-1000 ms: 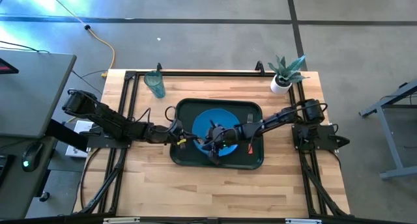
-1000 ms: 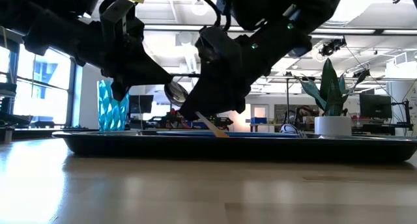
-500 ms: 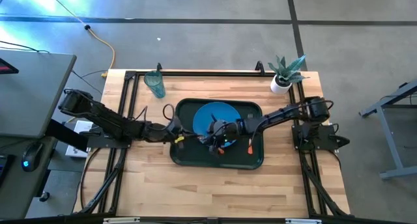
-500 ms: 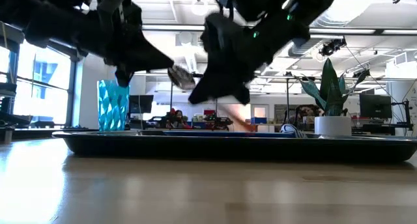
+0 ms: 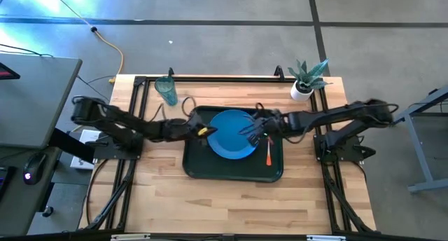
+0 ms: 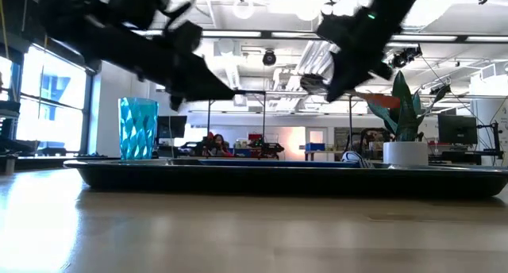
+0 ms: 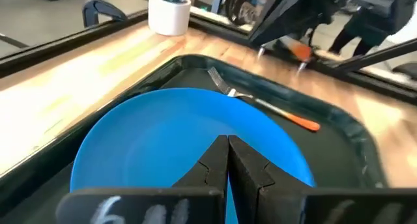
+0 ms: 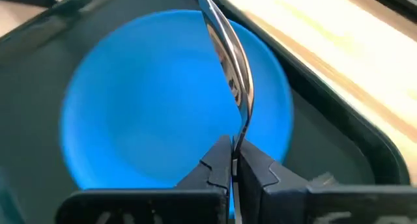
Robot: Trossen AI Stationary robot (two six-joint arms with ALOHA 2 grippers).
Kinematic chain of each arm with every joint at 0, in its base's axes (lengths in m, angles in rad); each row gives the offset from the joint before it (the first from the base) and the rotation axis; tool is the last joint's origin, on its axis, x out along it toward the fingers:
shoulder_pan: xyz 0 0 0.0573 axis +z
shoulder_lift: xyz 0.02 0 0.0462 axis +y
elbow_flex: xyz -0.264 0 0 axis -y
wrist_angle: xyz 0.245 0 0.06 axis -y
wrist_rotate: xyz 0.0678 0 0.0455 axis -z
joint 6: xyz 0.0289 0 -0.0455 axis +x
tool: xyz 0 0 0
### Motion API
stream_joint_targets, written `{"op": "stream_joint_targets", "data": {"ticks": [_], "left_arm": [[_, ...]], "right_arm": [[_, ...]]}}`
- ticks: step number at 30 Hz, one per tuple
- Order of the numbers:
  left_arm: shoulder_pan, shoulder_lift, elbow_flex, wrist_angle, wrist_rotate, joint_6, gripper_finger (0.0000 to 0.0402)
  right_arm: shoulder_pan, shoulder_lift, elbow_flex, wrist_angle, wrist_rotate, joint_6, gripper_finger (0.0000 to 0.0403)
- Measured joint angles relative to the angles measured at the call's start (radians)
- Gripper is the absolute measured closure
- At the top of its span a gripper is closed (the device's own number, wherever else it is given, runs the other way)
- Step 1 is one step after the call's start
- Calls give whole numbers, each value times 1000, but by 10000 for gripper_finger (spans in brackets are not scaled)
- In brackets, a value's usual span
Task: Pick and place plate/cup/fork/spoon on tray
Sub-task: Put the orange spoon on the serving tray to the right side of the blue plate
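Between the right gripper's point(image 8: 232, 160) clamped fingers, its wrist view shows the silver oval-bowled spoon point(image 8: 228, 61), bowl pointing straight ahead over the round bright-blue plate point(image 8: 150, 100). Left gripper point(image 7: 228, 160) is closed, empty; ahead of it the orange-handled silver fork point(image 7: 264, 105) lies crosswise in the dark green tray point(image 7: 339, 129).

Plate point(image 5: 230, 134) and fork point(image 5: 268, 152) in tray point(image 5: 196, 165)

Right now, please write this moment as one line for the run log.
right gripper: shut on spoon, above plate | left gripper: shut, empty, over plate | fork: in tray | cup: on table

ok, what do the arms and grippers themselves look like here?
Both arms are dark, slim and jointed, with black cables looping near the wrists. The left gripper and right gripper have black angular fingers. A yellow tag sits near the left wrist; a green light glows on the right arm.
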Motion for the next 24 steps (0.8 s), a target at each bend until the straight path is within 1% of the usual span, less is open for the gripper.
{"op": "stream_joint_targets", "data": {"ticks": [2,4,7,10,12,14,16,20,24], "left_arm": [[28,60,47,-3,32,15,401],[48,113,95,-4,81,30,401],[69,183,151,-7,160,55,401],[85,241,189,-33,220,41,401],[93,267,209,-64,252,19,401],[103,280,219,-109,272,0,401],[110,294,227,-123,276,-8,401],[128,298,227,-128,271,-28,401],[131,298,227,-144,286,-29,401]], "right_arm": [[20,-51,-99,63,29,90,402],[32,-100,-217,171,34,184,402],[41,-167,-402,391,44,333,402],[47,-190,-562,611,56,452,402],[48,-190,-633,719,37,494,403],[48,-184,-672,778,32,524,403],[48,-182,-690,775,33,554,403],[48,-170,-688,764,81,613,403],[48,-147,-670,763,56,694,403]]}}
